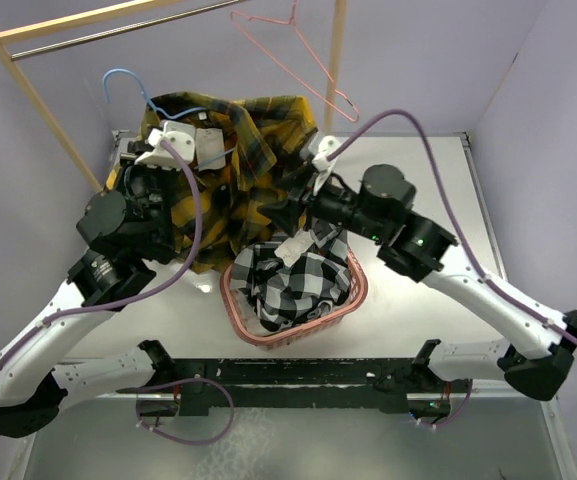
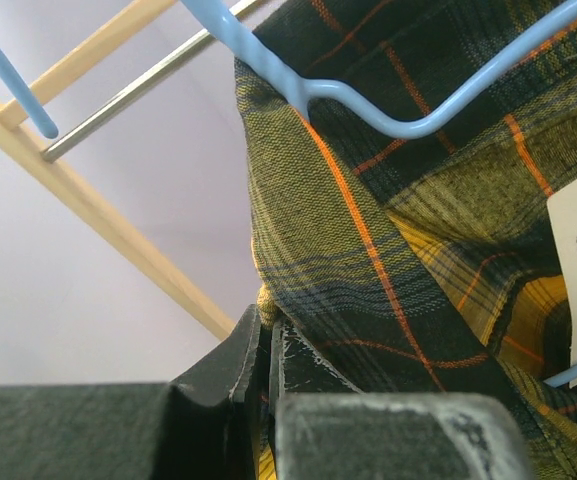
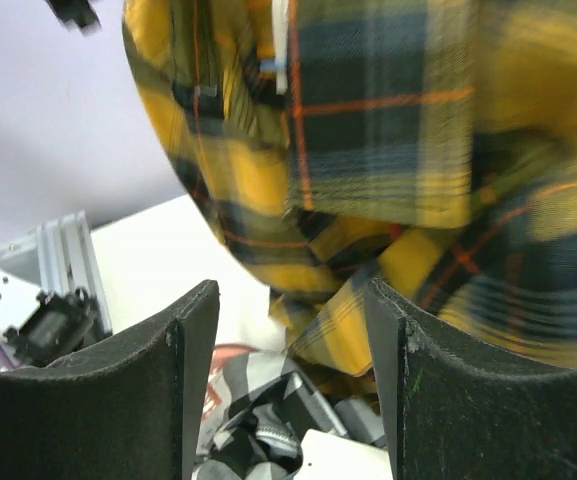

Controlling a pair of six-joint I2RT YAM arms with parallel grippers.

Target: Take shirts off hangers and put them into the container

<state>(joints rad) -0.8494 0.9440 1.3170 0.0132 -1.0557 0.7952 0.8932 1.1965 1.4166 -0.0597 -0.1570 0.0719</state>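
Yellow shirt (image 1: 238, 170) on hanger (image 2: 263, 50); checked shirt (image 1: 298, 285) in basket (image 1: 278, 338).

fingers (image 3: 193, 350): apart | yellow plaid shirt (image 3: 388, 150): just beyond, blurred | black-white shirt (image 3: 268, 425): below

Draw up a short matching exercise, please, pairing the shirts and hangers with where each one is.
1. yellow plaid shirt
2. black and white shirt
3. pink hanger
4. blue hanger

A. in the pink basket
B. bare, up by the rack
C. threaded through a shirt
D. pinched by the left gripper

Pairs: 1-D, 2-A, 3-B, 4-C.
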